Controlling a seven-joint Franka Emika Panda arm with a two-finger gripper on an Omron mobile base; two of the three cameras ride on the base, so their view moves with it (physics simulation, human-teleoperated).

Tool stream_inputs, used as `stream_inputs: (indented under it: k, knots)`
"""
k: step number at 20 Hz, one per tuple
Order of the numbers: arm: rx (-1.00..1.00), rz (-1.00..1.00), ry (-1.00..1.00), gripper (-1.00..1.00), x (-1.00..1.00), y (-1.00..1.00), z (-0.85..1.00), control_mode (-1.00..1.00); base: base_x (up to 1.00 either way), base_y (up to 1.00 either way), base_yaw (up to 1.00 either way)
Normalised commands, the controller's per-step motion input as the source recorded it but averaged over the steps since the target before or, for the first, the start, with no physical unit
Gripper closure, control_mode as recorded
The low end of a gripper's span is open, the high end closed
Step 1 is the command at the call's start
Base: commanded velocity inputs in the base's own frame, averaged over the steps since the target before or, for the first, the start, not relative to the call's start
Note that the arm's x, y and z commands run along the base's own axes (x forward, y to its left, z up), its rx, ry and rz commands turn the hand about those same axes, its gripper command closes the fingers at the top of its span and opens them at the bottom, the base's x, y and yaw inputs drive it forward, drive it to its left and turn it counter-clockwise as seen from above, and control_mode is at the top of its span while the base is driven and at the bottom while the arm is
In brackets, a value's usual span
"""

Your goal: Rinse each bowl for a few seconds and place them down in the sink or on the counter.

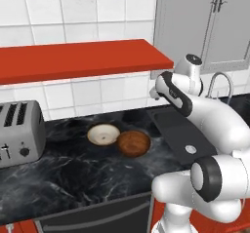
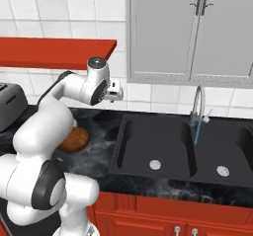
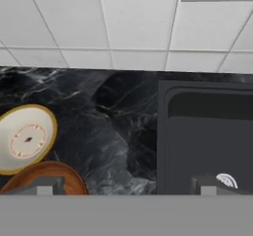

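Two bowls sit side by side on the black veined counter (image 1: 73, 168), left of the sink (image 1: 172, 125). The cream-white bowl (image 1: 103, 134) with a tan rim lies just left of the reddish-brown bowl (image 1: 134, 143). In the hand view the cream bowl (image 3: 25, 138) is at the left and the brown bowl (image 3: 47, 178) is cut off at the bottom left. My gripper (image 3: 126, 186) hangs high above the counter between the bowls and the sink's left basin (image 3: 207, 141). It is open, fingers wide apart, holding nothing. From the right base, the gripper (image 2: 117, 92) is lower than the lower shelf.
A thin blue stream falls from the silver gooseneck faucet (image 2: 197, 106) toward the sink's divider (image 2: 195, 151). A silver toaster (image 1: 19, 132) stands at the counter's left end. Red shelves (image 1: 78, 59) jut out above the bowls, and grey cabinets (image 2: 192, 30) hang over the sink.
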Motion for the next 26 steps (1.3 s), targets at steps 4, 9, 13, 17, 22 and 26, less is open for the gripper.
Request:
stream_inputs:
  k: [4, 9, 13, 17, 22, 26]
  knots:
    - [0.00, 0.00, 0.00, -1.00, 0.00, 0.00, 0.00, 1.00, -0.01, -0.32, 0.18]
    - [0.00, 0.00, 0.00, -1.00, 0.00, 0.00, 0.00, 1.00, -0.25, -0.36, 0.09]
    - [0.00, 0.00, 0.00, -1.00, 0.00, 0.00, 0.00, 1.00, -0.16, -0.49, 0.08]
    - [0.00, 0.00, 0.00, -1.00, 0.00, 0.00, 0.00, 1.00, 0.19, -0.18, 0.08]
    - [0.00, 0.00, 0.00, -1.00, 0.00, 0.00, 0.00, 1.00, 0.54, -0.11, 0.07]
    - [0.00, 0.00, 0.00, -1.00, 0.00, 0.00, 0.00, 1.00, 0.51, -0.39, 0.05]
